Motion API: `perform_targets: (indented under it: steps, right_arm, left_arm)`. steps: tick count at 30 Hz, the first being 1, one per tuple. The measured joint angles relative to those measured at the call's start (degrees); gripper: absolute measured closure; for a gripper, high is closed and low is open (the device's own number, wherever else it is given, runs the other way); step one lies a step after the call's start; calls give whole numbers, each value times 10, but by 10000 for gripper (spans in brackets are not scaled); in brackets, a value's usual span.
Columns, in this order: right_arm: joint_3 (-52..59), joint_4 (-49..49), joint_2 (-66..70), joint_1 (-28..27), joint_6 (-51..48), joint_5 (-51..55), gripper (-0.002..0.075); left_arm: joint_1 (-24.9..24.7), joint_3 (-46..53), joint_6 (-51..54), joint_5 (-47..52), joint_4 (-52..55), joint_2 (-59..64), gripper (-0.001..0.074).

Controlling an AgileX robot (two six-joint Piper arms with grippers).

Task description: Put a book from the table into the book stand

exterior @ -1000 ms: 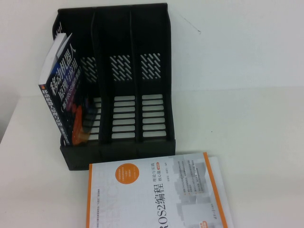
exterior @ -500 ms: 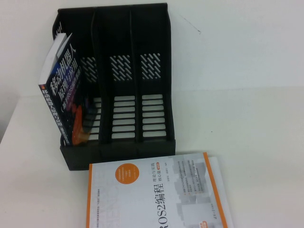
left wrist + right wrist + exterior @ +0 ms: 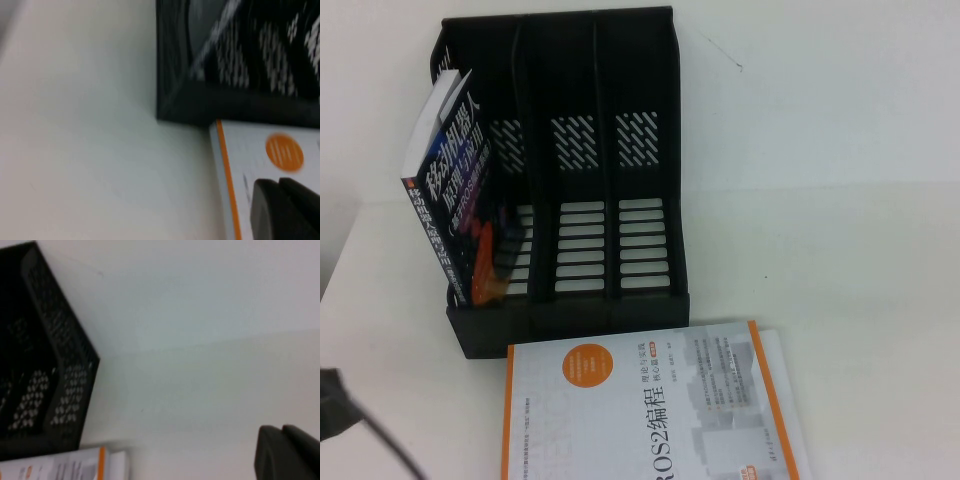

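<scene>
The white ROS2 book with its orange edge stripe and orange circle lies flat on the white table, just in front of the black book stand. Part of my left arm shows at the high view's lower left edge. In the left wrist view my left gripper hovers to the left of the book, fingers together and empty, with the stand behind. My right gripper is shut and empty above bare table, with the stand and a book corner off to one side.
A dark blue book with white characters leans in the stand's leftmost slot. The middle and right slots hold nothing. A white wall rises behind the stand.
A dark part of my left arm has come into the high view at the lower left edge. The books and the stand have not moved.
</scene>
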Motion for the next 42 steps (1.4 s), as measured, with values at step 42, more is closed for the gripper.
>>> perform_targets:
  steps: [42]
  right_arm:
    - [-119, 357, 687, 222, -380, -36, 725]
  left_arm:
    - [0, -9, 221, 25, -323, 317, 737]
